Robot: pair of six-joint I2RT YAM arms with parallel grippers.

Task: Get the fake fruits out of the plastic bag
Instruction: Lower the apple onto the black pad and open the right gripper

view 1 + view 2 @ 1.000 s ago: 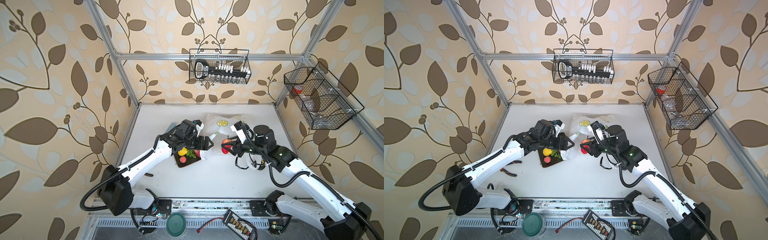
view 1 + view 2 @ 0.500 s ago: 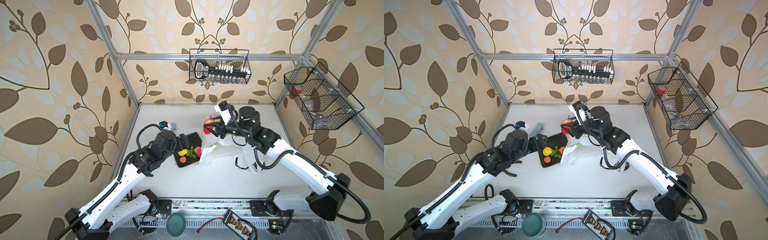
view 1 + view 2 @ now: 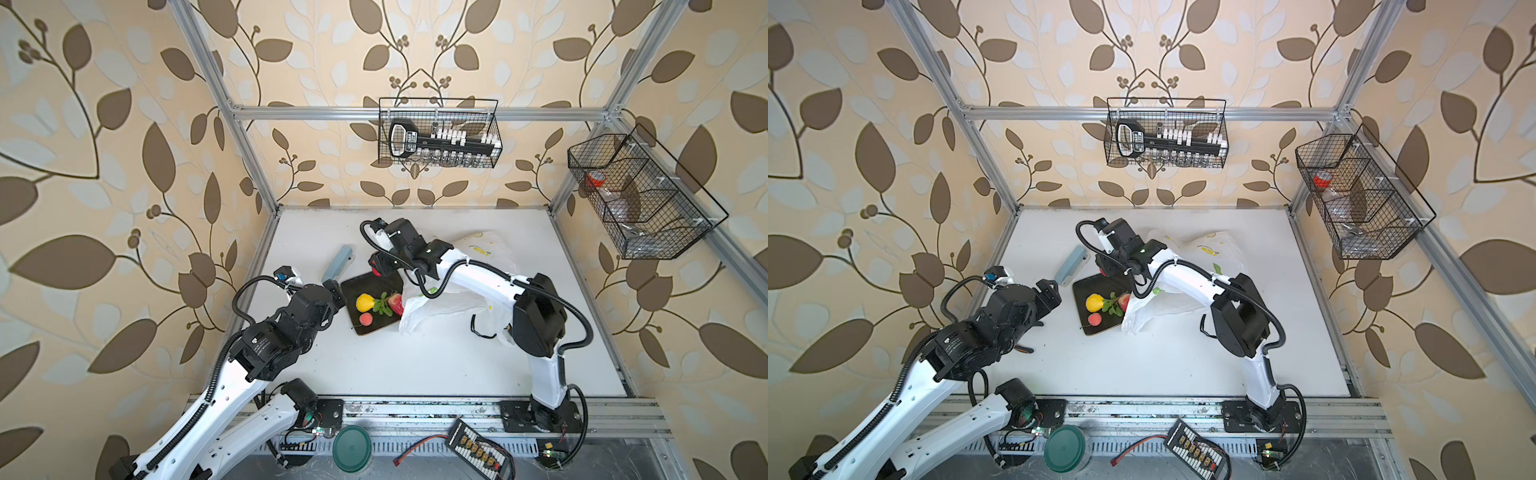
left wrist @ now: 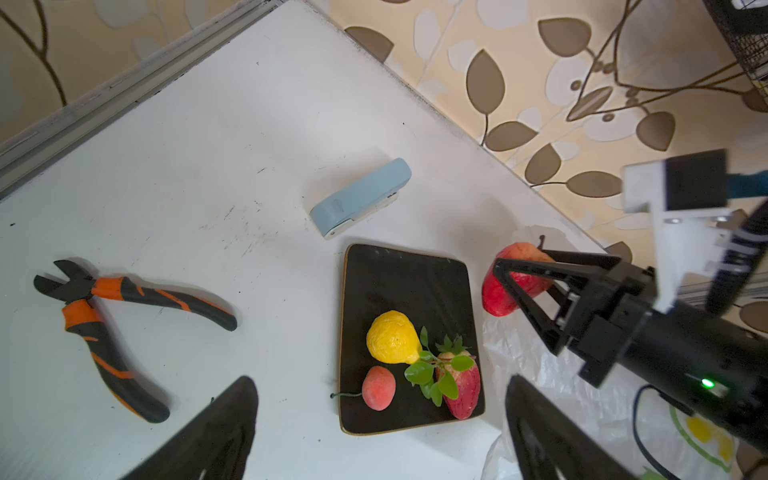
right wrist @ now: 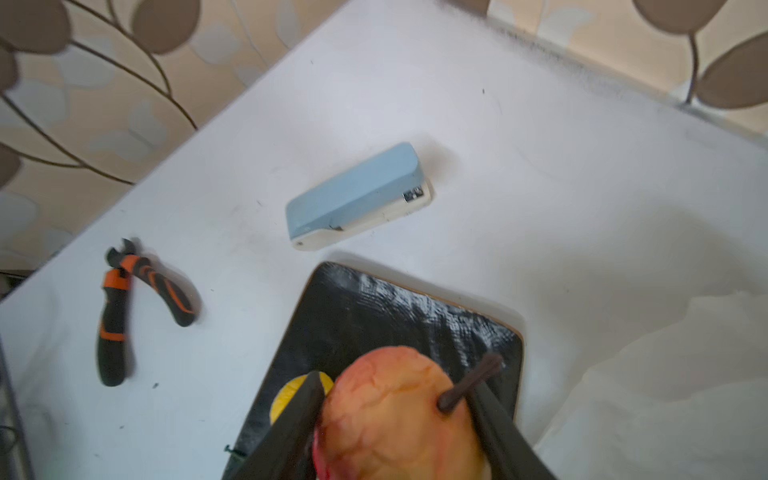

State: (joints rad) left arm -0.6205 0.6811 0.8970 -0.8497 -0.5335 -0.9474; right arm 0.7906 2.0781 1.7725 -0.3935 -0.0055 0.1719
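Brightness: both top views are evenly bright; the white table (image 3: 415, 365) is pale but not washed out.
Light source: diffuse, from above; no hard beam.
Shadows: soft and short, a faint grey smudge beside the stapler (image 5: 357, 195) and under the pliers (image 4: 116, 316).
Glare: streaky white sheen on the dark tray (image 5: 374, 324) in the right wrist view; matte in the left wrist view.
Blur: the right wrist view is motion-smeared, with ghosted pliers and soft wallpaper; the red-orange fruit (image 5: 399, 415), close to the lens, is soft.
Focus: the left wrist view is crisp at mid-table; the fingers (image 4: 224, 428) of the left gripper (image 4: 380, 386) are dark, soft-edged shapes.
Distortion: wide-angle top views; the frame posts (image 3: 232, 137) splay outward toward the corners.
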